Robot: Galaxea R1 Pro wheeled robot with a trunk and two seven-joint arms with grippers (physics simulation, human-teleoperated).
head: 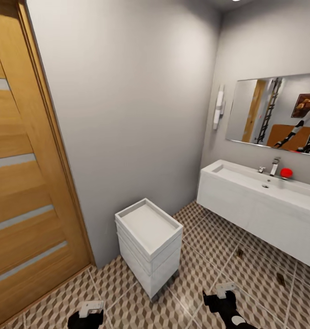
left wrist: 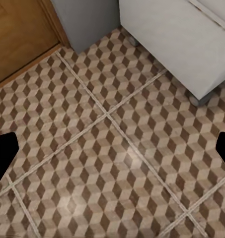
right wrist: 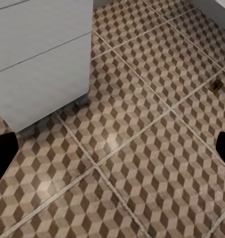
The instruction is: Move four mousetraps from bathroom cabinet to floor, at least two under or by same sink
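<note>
Looking down from the head, the sink (head: 264,183) hangs on its white drawer unit, and two mousetraps lie on the bathroom floor (head: 205,269) just in front of it: one mousetrap (head: 239,252) close beneath the unit's front edge, a second mousetrap (head: 281,278) a little further out from the sink. A small white wheeled drawer unit (head: 148,242) stands well apart from the sink, near the wooden door (head: 22,183). The left claw (head: 91,309) and right claw (head: 225,290) hang low and carry nothing.

From the left wrist, the fingertips (left wrist: 3,156) sit wide apart over bare tile.

From the right wrist, the claw is likewise spread wide and empty, with a mousetrap (right wrist: 216,86) small on the tiles.

The cabinet is not in sight, so I judge two traps remain; turn clear of the wheeled unit, and keep both claws tucked while driving.
</note>
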